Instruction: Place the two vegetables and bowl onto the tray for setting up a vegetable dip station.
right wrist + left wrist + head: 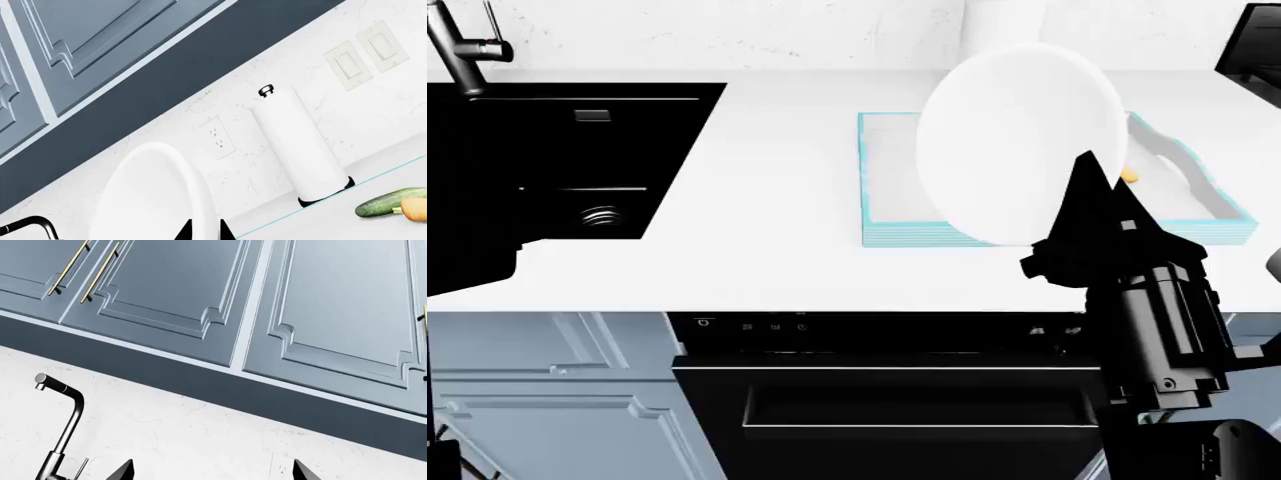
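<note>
Nearest in the head view, the right gripper (1084, 185) rises from the black wrist at the near right, its fingers pinched on the rim of the bowl (1021, 145). The bowl is held up on edge, its round face turned toward the camera, lifted off the counter and hanging in front of the tray (872, 180). The right wrist view agrees: the two dark fingertips sit close together at the bowl's rim.

The relation that matters is bowl to tray. The tray lies directly beyond and below the bowl, its long axis running left to right on the counter, and the bowl already overlaps its middle and right part in this view. I judge the next move to be a short carry forward and down, with the bowl tipped back to level before release.

Farther back, on the tray's right portion, a spot of orange shows past the bowl's edge; the right wrist view shows the carrot (415, 208) and cucumber (390, 201) lying touching inside the light blue rim, so the bowl should land left of them.

The left gripper (210, 471) is pointed up at the wall cabinets, well away from the tray; its tips stand spread apart and hold nothing. The right arm is clearly the nearer one.
</note>
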You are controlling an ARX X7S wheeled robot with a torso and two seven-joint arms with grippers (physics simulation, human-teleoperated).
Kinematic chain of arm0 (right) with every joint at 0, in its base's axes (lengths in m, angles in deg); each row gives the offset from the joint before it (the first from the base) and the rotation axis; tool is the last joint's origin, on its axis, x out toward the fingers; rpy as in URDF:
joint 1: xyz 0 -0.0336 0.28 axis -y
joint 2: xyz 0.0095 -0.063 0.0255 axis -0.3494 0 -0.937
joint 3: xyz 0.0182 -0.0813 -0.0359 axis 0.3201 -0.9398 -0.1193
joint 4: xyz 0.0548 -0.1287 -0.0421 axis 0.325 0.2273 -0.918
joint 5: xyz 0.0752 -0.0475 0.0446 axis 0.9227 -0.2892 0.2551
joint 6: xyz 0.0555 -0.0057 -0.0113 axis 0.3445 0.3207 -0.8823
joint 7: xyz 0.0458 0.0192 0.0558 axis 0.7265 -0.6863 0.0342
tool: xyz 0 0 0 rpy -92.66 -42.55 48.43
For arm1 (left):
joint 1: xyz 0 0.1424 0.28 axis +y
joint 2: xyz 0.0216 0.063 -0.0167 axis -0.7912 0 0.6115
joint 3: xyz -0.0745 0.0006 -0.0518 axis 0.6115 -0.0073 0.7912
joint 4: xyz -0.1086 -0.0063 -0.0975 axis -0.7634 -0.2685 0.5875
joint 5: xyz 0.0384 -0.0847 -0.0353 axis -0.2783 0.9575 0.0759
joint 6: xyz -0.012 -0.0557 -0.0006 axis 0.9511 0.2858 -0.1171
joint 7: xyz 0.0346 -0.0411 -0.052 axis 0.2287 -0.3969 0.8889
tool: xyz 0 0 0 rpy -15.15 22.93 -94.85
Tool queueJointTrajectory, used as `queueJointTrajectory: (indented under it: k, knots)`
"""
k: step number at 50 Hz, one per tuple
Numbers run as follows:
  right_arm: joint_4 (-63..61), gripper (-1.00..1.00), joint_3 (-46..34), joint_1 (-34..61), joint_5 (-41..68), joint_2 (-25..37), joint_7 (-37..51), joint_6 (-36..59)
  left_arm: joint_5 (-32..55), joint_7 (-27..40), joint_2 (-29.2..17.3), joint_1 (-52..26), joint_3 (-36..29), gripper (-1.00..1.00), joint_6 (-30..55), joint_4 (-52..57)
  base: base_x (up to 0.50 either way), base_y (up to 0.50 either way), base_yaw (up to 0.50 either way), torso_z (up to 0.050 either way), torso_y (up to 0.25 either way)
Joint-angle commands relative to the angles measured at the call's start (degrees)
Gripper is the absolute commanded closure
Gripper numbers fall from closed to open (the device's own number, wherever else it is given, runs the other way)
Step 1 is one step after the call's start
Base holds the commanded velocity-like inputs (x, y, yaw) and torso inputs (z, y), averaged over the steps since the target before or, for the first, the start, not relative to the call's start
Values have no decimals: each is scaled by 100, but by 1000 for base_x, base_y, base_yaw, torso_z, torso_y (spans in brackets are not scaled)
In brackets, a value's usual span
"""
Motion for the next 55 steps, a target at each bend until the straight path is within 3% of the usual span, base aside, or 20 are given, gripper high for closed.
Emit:
queueJointTrajectory:
  k: [1, 30, 43, 49, 55]
  knots:
    - [-27, 100, 81, 9, -69, -2, -40, 26, -11, 9, -1, -12, -21, -100, -1, 2, 110, -500, 0, 0, 0]
    - [-73, 100, 96, 90, -83, -119, -69, 373, -28, -9, -3, 4, -41, -100, -49, -41, 139, -500, 0, 0, 0]
    - [-299, 100, 100, 331, -336, -176, 263, 963, -36, 14, -13, 31, -41, -100, -50, -47, 15, -19, 0, 2, 1]
    - [-822, 100, 111, 759, -270, -121, 525, 1585, -16, 48, -39, 46, -11, -100, -50, -18, 0, 0, 0, 0, 0]
    - [-1413, 100, 254, 2150, 748, -126, 790, 2955, 32, 88, -85, 119, 95, -100, -102, -2, 0, 0, 0, 0, 0]
